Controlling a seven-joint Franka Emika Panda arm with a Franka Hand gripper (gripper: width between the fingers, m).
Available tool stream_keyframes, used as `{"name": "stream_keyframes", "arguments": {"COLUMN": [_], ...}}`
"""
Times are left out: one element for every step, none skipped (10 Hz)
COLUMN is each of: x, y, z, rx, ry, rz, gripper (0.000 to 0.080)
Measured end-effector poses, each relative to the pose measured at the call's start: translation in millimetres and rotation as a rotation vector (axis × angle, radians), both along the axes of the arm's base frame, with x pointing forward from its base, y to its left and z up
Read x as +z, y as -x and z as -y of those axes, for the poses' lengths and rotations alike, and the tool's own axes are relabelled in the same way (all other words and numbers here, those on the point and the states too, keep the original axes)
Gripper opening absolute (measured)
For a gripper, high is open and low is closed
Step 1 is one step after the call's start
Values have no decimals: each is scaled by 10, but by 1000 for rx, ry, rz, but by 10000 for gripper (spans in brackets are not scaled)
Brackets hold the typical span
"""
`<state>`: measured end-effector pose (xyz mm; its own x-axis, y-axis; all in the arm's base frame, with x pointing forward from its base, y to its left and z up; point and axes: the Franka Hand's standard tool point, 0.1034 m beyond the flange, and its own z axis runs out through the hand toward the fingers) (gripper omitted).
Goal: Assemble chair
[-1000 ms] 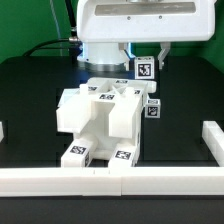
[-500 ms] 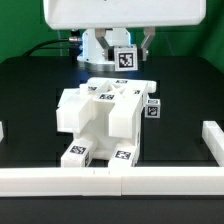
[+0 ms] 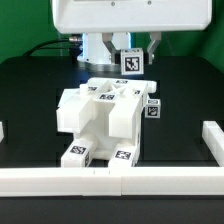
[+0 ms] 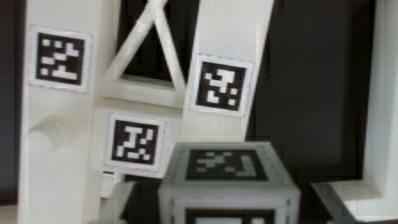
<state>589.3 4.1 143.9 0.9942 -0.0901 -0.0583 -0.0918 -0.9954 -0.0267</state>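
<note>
The partly built white chair (image 3: 100,118) stands mid-table, a chunky block body with tags on its top and on its front feet. Behind it my gripper (image 3: 132,52) hangs under the big white wrist housing. It is shut on a small white tagged chair piece (image 3: 130,61), held in the air above the chair's back edge. In the wrist view that piece (image 4: 222,175) fills the lower middle between the jaws of my gripper (image 4: 222,212). The chair's X-braced frame (image 4: 151,70) with three tags lies beyond it. The fingertips are mostly hidden.
A long plain white border rail (image 3: 110,181) runs along the front, with side rails at the exterior view's right (image 3: 212,140) and left (image 3: 2,130). The table surface is black. The robot base (image 3: 100,45) stands behind the chair.
My gripper with the tagged piece moved toward the exterior view's left and slightly up over the last second, then moved back a little right and down. The chair has not moved.
</note>
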Motion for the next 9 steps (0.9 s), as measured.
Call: {"name": "stream_keyframes", "arguments": {"x": [-40, -77, -110, -130, -129, -131, -133, -145, -166], "y": [-32, -27, -24, -26, -27, -26, -26, -24, -21], "z": [8, 9, 20, 44, 45, 46, 46, 42, 46], "rx": [1, 2, 1, 0, -1, -1, -3, -4, -4], "ry": [5, 8, 11, 14, 14, 14, 15, 16, 17], "rz": [-2, -8, -6, -5, -5, -5, -5, -6, -9], "gripper": [285, 285, 285, 285, 285, 285, 285, 285, 285]}}
